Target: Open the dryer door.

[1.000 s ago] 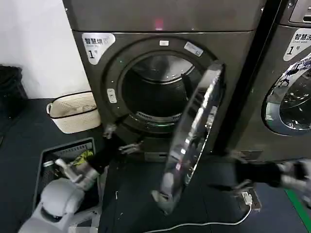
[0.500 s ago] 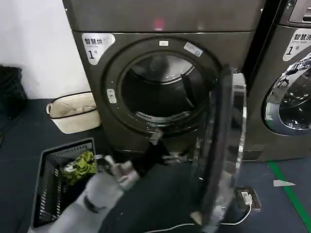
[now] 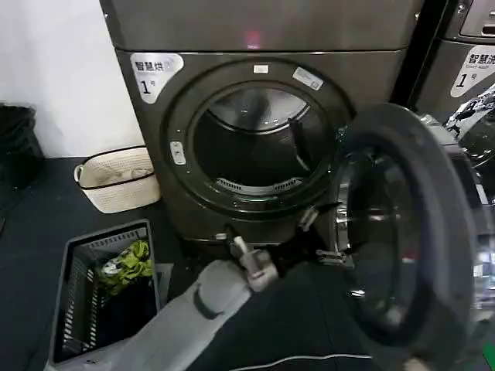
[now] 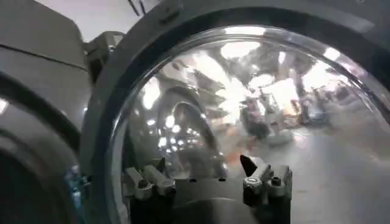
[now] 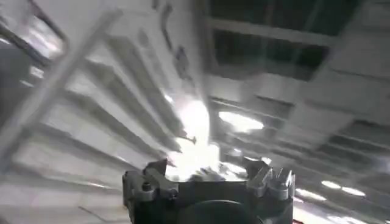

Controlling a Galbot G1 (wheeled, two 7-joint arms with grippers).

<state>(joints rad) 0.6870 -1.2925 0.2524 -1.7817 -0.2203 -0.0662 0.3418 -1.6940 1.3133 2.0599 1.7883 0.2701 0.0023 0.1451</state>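
Left pincer [image 3: 321, 236] reached from my grey-sleeved arm to the inner face of the dryer door [image 3: 402, 232], its fingers spread and holding nothing, tips close against the clear bowl. From the left wrist camera, both fingers [image 4: 143, 182] stood apart before the domed glass [image 4: 244, 109], which threw back bright ceiling lights. Right pincer [image 5: 207, 176] pointed up at a ribbed ceiling, released and empty, away from the work.

I judged the opening step nearly finished: the door stood swung well out to the right of the dryer [image 3: 263, 116], its matte grey inner ring facing me and the round drum mouth [image 3: 247, 147] fully exposed. What I thought remained was a last light push outward on the inner face, then drawing the arm clear without catching the rim.

Dark grey-bronze metal clad the machine, with a white "1" label [image 3: 151, 73] at upper left and a small pink light [image 3: 252, 35] above. Perforated steel lined the drum. On the dark floor sat a cream basket [image 3: 120, 182] and a grey slatted crate [image 3: 100, 286] with something yellow-green inside. A second machine [image 3: 464, 85] stood to the right, partly hidden by the door.
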